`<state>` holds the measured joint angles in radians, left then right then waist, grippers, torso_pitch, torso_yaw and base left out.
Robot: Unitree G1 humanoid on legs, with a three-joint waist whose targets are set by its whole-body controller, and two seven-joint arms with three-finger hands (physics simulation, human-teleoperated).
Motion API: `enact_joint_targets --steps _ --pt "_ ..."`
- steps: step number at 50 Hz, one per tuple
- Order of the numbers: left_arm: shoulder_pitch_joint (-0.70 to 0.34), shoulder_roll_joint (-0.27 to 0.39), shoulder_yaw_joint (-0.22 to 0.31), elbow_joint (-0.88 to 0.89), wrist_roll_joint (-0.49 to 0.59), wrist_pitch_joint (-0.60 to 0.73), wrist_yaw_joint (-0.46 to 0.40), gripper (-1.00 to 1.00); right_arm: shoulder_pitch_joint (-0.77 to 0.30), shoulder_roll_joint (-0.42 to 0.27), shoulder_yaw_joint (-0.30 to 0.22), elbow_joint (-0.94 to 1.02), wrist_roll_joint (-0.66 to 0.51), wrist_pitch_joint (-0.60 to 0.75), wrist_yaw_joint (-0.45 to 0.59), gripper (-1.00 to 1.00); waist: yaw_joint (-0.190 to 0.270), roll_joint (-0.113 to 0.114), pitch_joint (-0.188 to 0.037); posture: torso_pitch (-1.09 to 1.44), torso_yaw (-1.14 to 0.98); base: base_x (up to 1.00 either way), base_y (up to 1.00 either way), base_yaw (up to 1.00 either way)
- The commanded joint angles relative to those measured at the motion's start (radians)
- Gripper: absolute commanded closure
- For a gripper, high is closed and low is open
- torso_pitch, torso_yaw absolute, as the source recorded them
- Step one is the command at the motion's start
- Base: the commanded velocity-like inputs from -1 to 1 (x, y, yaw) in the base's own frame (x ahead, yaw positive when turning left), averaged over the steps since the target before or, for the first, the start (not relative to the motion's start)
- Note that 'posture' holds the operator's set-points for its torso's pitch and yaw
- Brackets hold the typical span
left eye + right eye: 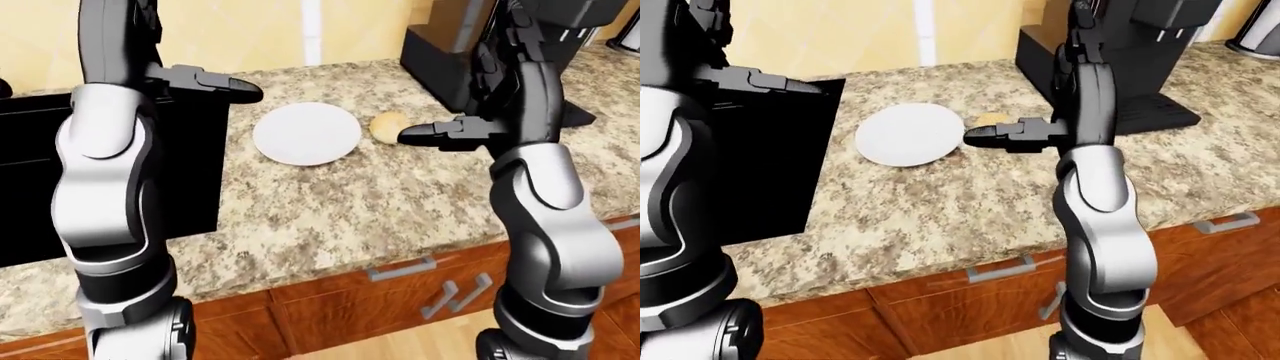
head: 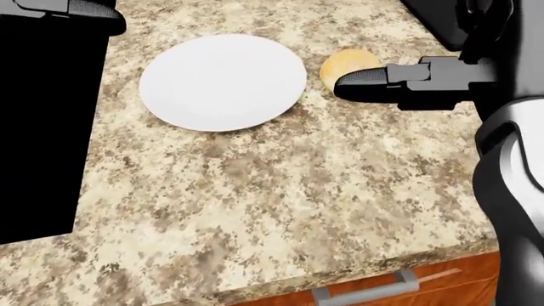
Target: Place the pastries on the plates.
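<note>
A white empty plate (image 2: 222,81) lies on the granite counter (image 2: 280,191). A round tan pastry (image 2: 346,65) sits just right of the plate, touching nothing else. My right hand (image 2: 361,84) hovers beside the pastry, its fingers stretched straight toward the left, open and empty. My left hand (image 1: 232,86) is raised at the upper left in the left-eye view, over the edge of the black stove, fingers straight and open, holding nothing.
A black stove (image 1: 110,187) fills the counter's left side. A black coffee machine (image 1: 1120,67) stands at the upper right, behind my right arm. Wooden cabinet drawers with metal handles (image 1: 402,270) run below the counter edge.
</note>
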<state>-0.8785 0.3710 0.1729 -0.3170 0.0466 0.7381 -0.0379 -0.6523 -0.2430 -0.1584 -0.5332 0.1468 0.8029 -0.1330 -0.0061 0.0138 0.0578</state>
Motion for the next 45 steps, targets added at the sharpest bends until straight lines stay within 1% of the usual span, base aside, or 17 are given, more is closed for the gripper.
enact_joint_targets --steps 1,7,8,19,20,22,29,30,31,32,33,35,37,38,39,40,45 --pt "-0.034 0.016 0.015 -0.025 0.011 -0.032 0.011 -1.00 -0.032 -0.008 0.000 -0.032 -0.012 -0.041 0.012 -1.00 0.003 -0.007 -0.031 0.00 0.00 0.00 0.00 0.00" --pt "-0.035 0.015 0.015 -0.020 0.011 -0.036 0.012 -1.00 -0.030 -0.003 -0.004 -0.039 -0.006 -0.036 0.020 -1.00 0.007 -0.011 -0.035 0.00 0.00 0.00 0.00 0.00" --pt "-0.032 0.015 0.016 -0.022 0.012 -0.037 0.012 -1.00 -0.027 -0.002 -0.006 -0.039 -0.005 -0.038 0.023 -1.00 0.012 -0.008 -0.056 0.00 0.00 0.00 0.00 0.12" --pt "-0.017 0.015 0.020 -0.046 0.016 -0.024 0.012 -1.00 -0.023 -0.001 -0.005 -0.039 -0.016 -0.037 0.021 -1.00 0.026 -0.027 -0.037 0.00 0.00 0.00 0.00 0.30" --pt "-0.015 0.017 0.018 -0.051 0.017 -0.020 0.009 -1.00 -0.024 -0.004 -0.001 -0.037 -0.026 -0.035 0.020 -1.00 0.021 -0.030 -0.023 0.00 0.00 0.00 0.00 0.00" --pt "-0.011 0.016 0.021 -0.055 0.016 -0.019 0.011 -1.00 -0.026 0.000 0.000 -0.033 -0.032 -0.027 0.020 -1.00 0.026 -0.020 -0.037 0.00 0.00 0.00 0.00 0.00" --pt "-0.006 0.016 0.022 -0.059 0.013 -0.018 0.012 -1.00 -0.031 0.007 -0.006 -0.040 -0.030 -0.030 0.029 -1.00 0.016 -0.012 -0.038 0.00 0.00 0.00 0.00 0.00" --pt "-0.006 0.016 0.023 -0.060 0.013 -0.018 0.012 -1.00 -0.030 0.005 -0.006 -0.043 -0.029 -0.028 0.031 -1.00 0.016 -0.008 -0.062 0.00 0.00 0.11 -0.04 0.00" --pt "-0.007 0.017 0.024 -0.061 0.012 -0.016 0.012 -1.00 -0.031 0.004 -0.007 -0.045 -0.028 -0.026 0.030 -1.00 0.017 -0.005 -0.049 0.00 0.00 0.41 -0.15 0.00" --pt "-0.007 0.018 0.024 -0.062 0.012 -0.015 0.012 -1.00 -0.032 0.006 -0.010 -0.046 -0.023 -0.023 0.028 -1.00 0.016 0.001 -0.009 0.00 0.00 0.44 -0.16 0.00" --pt "-0.007 0.018 0.024 -0.061 0.012 -0.016 0.013 -1.00 -0.030 0.002 -0.009 -0.045 -0.025 -0.024 0.029 -1.00 0.014 0.009 0.000 0.00 0.00 0.44 -0.15 0.00" --pt "-0.009 0.019 0.024 -0.060 0.012 -0.015 0.012 -1.00 -0.027 0.000 -0.002 -0.046 -0.029 -0.026 0.031 -1.00 0.014 0.019 -0.009 0.00 0.00 0.40 -0.09 0.00" --pt "-0.013 0.022 0.024 -0.058 0.013 -0.013 0.011 -1.00 -0.028 0.003 -0.001 -0.039 -0.033 -0.033 0.029 -1.00 0.021 -0.023 -0.011 0.00 0.00 0.13 0.00 0.00" --pt "-0.016 0.023 0.023 -0.057 0.014 -0.012 0.010 -1.00 -0.032 0.003 0.001 -0.033 -0.036 -0.031 0.029 -1.00 0.021 -0.038 -0.036 0.00 0.00 0.00 0.00 0.00" --pt "-0.017 0.023 0.023 -0.057 0.013 -0.011 0.009 -1.00 -0.031 0.003 0.002 -0.032 -0.039 -0.034 0.030 -1.00 0.015 -0.060 -0.039 0.00 0.00 0.00 0.00 0.00" --pt "-0.019 0.023 0.022 -0.056 0.013 -0.011 0.008 -1.00 -0.033 0.003 0.002 -0.029 -0.041 -0.032 0.030 -1.00 0.021 -0.037 -0.026 0.00 0.00 0.00 0.00 0.00" --pt "-0.025 0.022 0.019 -0.046 0.018 -0.017 0.008 -1.00 -0.031 0.006 -0.003 -0.038 -0.039 -0.026 0.037 -1.00 0.013 -0.032 -0.029 0.00 0.00 0.00 0.00 0.00"
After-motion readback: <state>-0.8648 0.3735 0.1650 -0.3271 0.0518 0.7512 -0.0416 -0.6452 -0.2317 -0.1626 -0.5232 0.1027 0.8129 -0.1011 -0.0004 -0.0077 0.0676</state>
